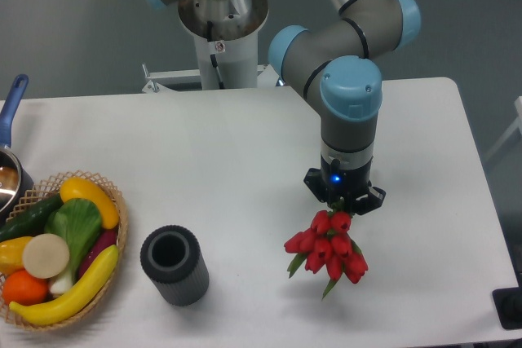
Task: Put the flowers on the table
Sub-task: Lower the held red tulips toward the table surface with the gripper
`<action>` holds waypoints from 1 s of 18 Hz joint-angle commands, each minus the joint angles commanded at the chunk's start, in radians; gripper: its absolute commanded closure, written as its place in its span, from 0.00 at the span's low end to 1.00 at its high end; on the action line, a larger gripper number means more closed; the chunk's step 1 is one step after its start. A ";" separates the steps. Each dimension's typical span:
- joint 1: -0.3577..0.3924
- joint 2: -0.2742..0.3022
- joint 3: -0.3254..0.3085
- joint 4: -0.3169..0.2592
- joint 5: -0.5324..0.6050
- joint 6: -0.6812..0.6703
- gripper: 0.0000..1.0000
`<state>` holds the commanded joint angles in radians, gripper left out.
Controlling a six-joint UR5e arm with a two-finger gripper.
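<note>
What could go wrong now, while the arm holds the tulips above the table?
1. The gripper appears to hold the red tulips by the stems only, and its fingers are visible. The bunch hangs tilted, so it may slip or drop early.
2. The tulips are over the front right part of the white table. If released from height, they might roll toward the front edge.
3. Lowering too far could crush the buds.
</note>
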<state>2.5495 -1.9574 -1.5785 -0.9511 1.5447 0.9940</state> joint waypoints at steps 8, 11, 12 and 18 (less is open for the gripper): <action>-0.002 -0.002 -0.006 -0.006 -0.002 0.002 0.99; -0.003 -0.015 -0.028 -0.002 0.000 0.000 0.97; -0.003 -0.026 -0.031 -0.002 0.000 0.000 0.97; -0.038 -0.080 -0.021 0.005 0.023 0.000 0.80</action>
<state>2.5111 -2.0371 -1.5999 -0.9465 1.5677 0.9940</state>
